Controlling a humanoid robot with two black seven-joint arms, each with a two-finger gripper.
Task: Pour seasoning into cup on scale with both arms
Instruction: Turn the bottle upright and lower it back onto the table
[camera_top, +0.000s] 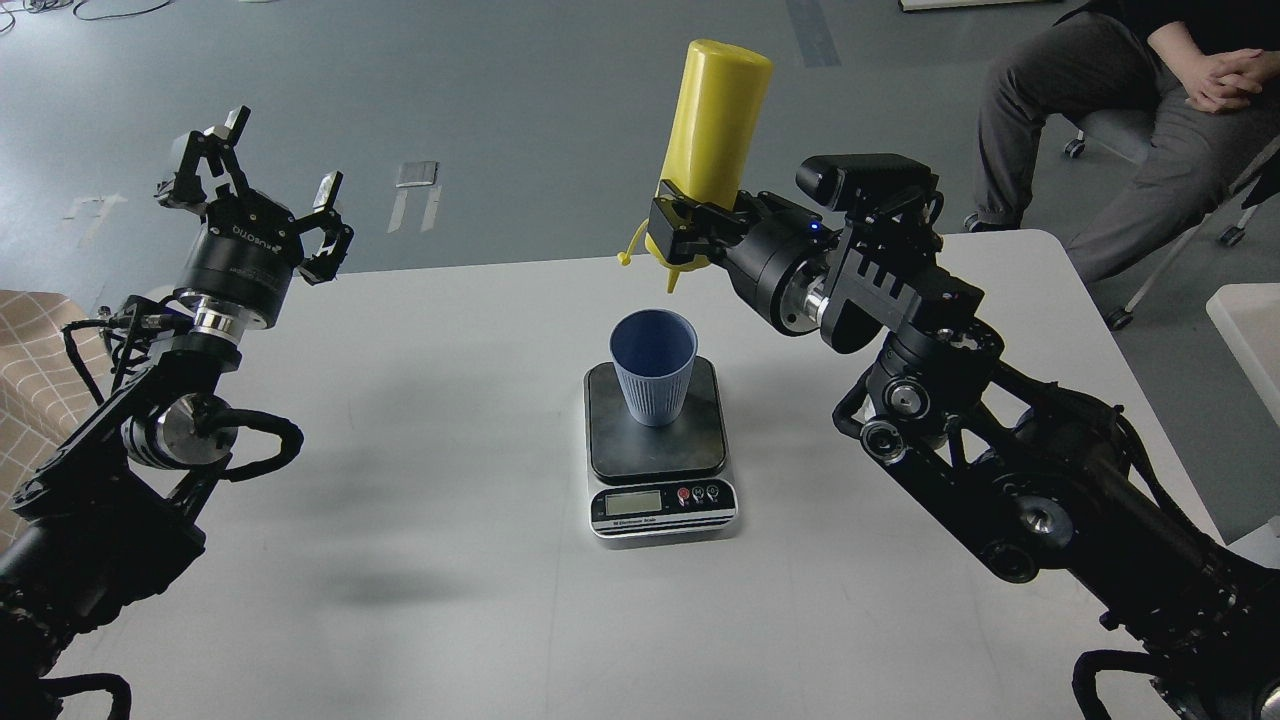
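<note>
Holding the seasoning bottle (715, 125) upside down, the right gripper (684, 228) is clamped around the bottle's lower end, near the shoulder just above the nozzle. The yellow body rises above the gripper, tilted slightly to the right at its top. The pointed nozzle (673, 282) projects below the fingers and faces downward. The tethered tip cover (626, 257) hangs loose to the left of the nozzle.

The cup (653, 365) stands upright on the dark weighing plate of the scale (660, 445), which sits at the centre of the tabletop (430, 560). The nozzle tip is above the cup's rim and apart from it, lying just beyond the far right edge of the cup's mouth. The scale's display and buttons face the near edge of the tabletop; no reading is legible.

The left gripper (262, 205) is raised at the left side, well apart from cup, scale and bottle, fingers spread apart and holding nothing.

A seated person (1130, 90) is in the upper right corner, beyond the tabletop.
</note>
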